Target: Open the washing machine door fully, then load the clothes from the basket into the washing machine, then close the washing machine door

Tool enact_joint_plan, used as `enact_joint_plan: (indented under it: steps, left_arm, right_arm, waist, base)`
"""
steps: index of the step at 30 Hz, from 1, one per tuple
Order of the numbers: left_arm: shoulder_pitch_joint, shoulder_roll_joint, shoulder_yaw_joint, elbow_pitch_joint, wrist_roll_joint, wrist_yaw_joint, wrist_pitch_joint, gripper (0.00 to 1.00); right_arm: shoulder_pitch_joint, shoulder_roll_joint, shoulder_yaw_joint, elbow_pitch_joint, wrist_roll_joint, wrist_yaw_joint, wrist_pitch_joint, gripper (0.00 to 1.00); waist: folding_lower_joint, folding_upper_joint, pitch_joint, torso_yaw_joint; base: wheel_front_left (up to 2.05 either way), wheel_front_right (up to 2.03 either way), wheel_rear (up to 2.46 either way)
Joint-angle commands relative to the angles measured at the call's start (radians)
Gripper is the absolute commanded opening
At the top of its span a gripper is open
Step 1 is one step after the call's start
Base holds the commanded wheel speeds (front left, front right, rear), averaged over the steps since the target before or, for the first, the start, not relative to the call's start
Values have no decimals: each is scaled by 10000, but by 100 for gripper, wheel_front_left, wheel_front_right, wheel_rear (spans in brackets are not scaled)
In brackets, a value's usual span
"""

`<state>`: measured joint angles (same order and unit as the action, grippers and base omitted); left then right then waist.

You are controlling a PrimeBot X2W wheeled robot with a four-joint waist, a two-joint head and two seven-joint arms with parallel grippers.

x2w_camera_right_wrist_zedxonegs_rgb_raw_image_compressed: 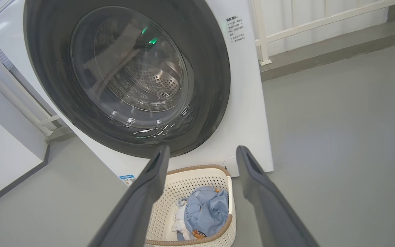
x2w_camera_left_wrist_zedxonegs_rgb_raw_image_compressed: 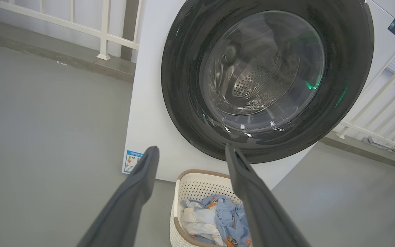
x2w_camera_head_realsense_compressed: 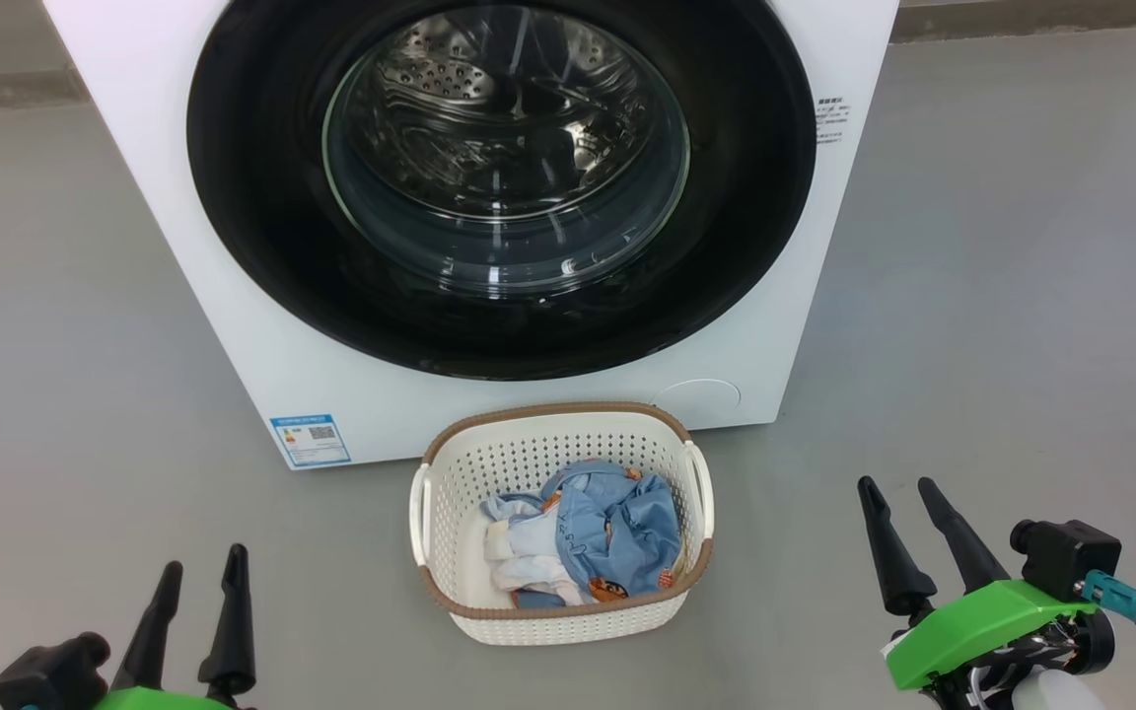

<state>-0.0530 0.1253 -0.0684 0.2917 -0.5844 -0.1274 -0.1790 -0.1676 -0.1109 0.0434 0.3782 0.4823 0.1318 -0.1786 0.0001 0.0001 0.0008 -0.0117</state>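
While the washing machine [x2w_camera_head_realsense_compressed: 233, 296] stood closed on the grey floor [x2w_camera_head_realsense_compressed: 1002, 345], the first step, opening it, was by my reading not yet begun. Its door [x2w_camera_head_realsense_compressed: 745, 197], black-rimmed with a glass bulge at the middle, lay flush against the white front, and the steel drum showed through the glass. No handle or catch could be made out on the rim. The next move would therefore likely call for one arm to rise to the rim's edge, find a hold there and swing the door fully wide. The basket [x2w_camera_head_realsense_compressed: 548, 456] sat on the floor just before the machine's bottom edge, beneath the door, with the clothes [x2w_camera_head_realsense_compressed: 617, 528] heaped toward its right side. The left gripper [x2w_camera_head_realsense_compressed: 204, 560] and the right gripper [x2w_camera_head_realsense_compressed: 895, 485] hung low on either side of the basket, well apart from it. Their fingers pointed toward the machine, both pairs spread wide and empty.
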Motion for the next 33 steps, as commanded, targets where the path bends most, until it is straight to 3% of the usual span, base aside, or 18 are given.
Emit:
enact_joint_plan:
  steps: [1, 23, 33]
  left_arm:
    - [-464, 210, 300, -269, 345, -27, -143, 100]
    - [-508, 145, 572, -185, 3179, -33, -818, 100]
    - [-480, -14, 871, -71, 3414, -4, -828, 100]
  right_arm:
    - [-539, -110, 226, -173, -330, -9, -150, 100]
    - [-871, 117, -332, 86, -3084, -11, -715, 100]
    - [-792, 323, -821, 70, -3372, -11, -630, 100]
  waist:
    - [0, -1, -3, 7]
    - [-1, -1, -43, 3]
    - [-1, -1, -90, 44]
  base:
    - [0, 0, 0]
    - [0, 0, 0]
    - [0, 0, 0]
